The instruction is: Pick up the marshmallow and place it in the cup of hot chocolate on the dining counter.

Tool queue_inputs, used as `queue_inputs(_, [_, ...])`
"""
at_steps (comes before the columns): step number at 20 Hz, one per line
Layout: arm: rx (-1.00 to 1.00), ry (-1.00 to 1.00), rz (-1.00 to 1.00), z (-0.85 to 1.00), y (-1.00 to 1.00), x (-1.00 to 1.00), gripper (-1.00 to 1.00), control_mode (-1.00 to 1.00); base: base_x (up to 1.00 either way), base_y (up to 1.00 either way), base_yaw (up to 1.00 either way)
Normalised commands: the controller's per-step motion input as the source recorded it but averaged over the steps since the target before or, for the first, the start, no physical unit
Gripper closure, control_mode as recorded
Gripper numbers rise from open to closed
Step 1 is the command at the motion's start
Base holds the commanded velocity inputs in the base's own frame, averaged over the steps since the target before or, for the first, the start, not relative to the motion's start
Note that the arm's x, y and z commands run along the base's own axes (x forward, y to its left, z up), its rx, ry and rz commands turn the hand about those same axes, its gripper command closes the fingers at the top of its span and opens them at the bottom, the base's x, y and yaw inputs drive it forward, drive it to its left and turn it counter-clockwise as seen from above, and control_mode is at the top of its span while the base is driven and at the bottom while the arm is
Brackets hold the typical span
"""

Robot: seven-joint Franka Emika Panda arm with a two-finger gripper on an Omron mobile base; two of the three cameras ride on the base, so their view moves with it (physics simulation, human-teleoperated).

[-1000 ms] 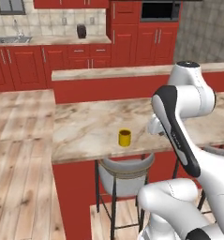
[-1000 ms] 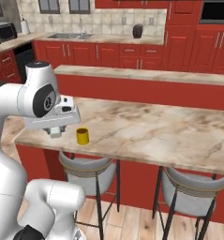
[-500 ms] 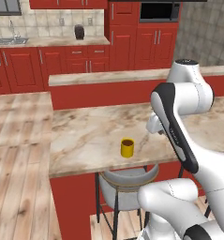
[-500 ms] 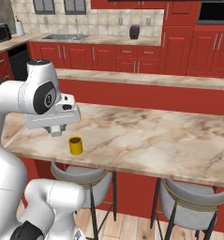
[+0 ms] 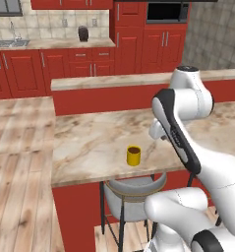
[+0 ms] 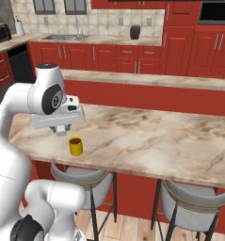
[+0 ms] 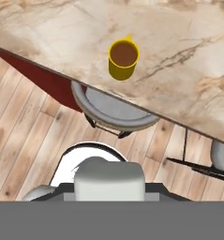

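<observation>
The cup of hot chocolate point(image 5: 133, 155) point(image 6: 76, 146) point(image 7: 123, 58), a small yellow mug of dark liquid, stands near the front edge of the marble dining counter point(image 5: 87, 142) point(image 6: 151, 141) point(image 7: 188, 56). My gripper point(image 5: 160, 136) point(image 6: 62, 132) hangs high in front of the counter, short of the cup. In the hand view the gripper point(image 7: 108, 196) is shut on the marshmallow point(image 7: 108, 180), a pale soft block at the bottom, with the cup some way ahead and below.
Grey stools point(image 5: 132, 191) point(image 6: 81, 178) point(image 7: 114, 112) are tucked under the counter's front edge, with another stool point(image 6: 194, 200) to the right. A raised red-fronted ledge point(image 5: 114, 81) point(image 6: 147, 80) runs behind the counter. Wooden floor point(image 5: 20, 206) lies to the left.
The whole picture has shifted as the base drove closer to the counter; the cup now sits lower and larger in both base views. The gripper stays shut on the marshmallow.
</observation>
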Motion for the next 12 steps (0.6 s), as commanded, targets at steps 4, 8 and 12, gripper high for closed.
queue_inputs(4, [0.0,0.11,0.0,-0.46,0.04,0.88,1.0,-1.0,0.0,0.0,0.0])
queue_inputs(8, [0.0,0.09,0.0,-0.55,0.22,0.66,1.0,-1.0,0.0,0.0,0.0])
queue_inputs(12, [0.0,0.0,0.0,-0.37,0.2,0.18,1.0,-1.0,0.0,0.0,0.0])
